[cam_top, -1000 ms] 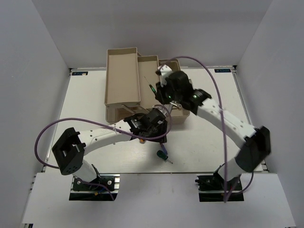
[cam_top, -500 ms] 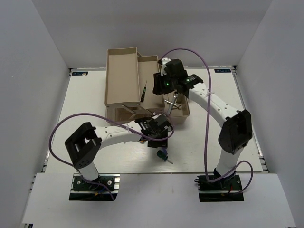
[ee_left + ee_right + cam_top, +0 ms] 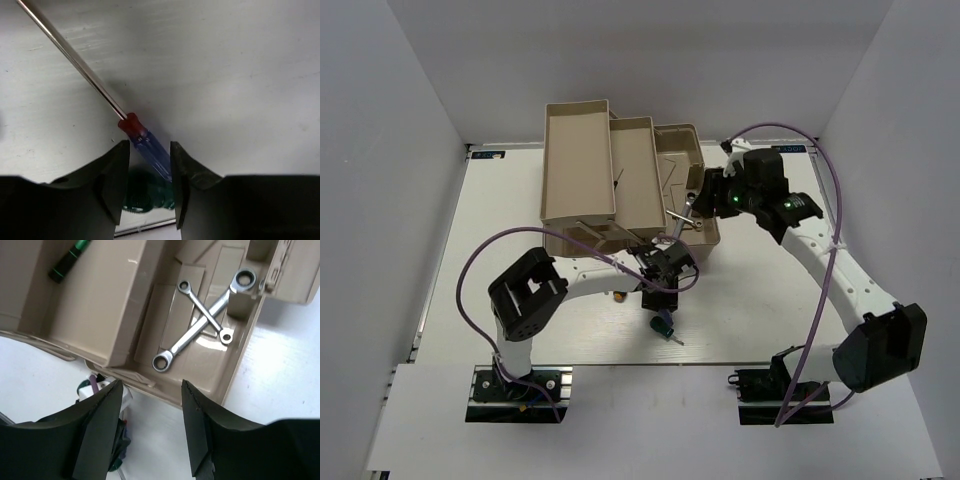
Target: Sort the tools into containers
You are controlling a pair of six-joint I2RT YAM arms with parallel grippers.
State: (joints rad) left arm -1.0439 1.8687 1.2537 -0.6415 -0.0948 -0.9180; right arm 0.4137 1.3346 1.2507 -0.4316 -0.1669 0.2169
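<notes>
The left jaws stand a little apart and grip nothing. The clear blue, red-collared handle of a thin screwdriver (image 3: 149, 150) runs into the gap between their tips, its bright steel shaft slants away over the matt white counter (image 3: 225, 75), and a ribbed green handle (image 3: 142, 197) shows deeper in the gap. The right jaws hang wide apart and empty above a smooth beige compartment (image 3: 165, 305), where two shiny silver wrenches (image 3: 207, 315) with ring ends lie crossed just beyond the tips, while a black screwdriver (image 3: 69, 261) with green bands lies in the flat-floored tray (image 3: 100, 300) past the left tip.
</notes>
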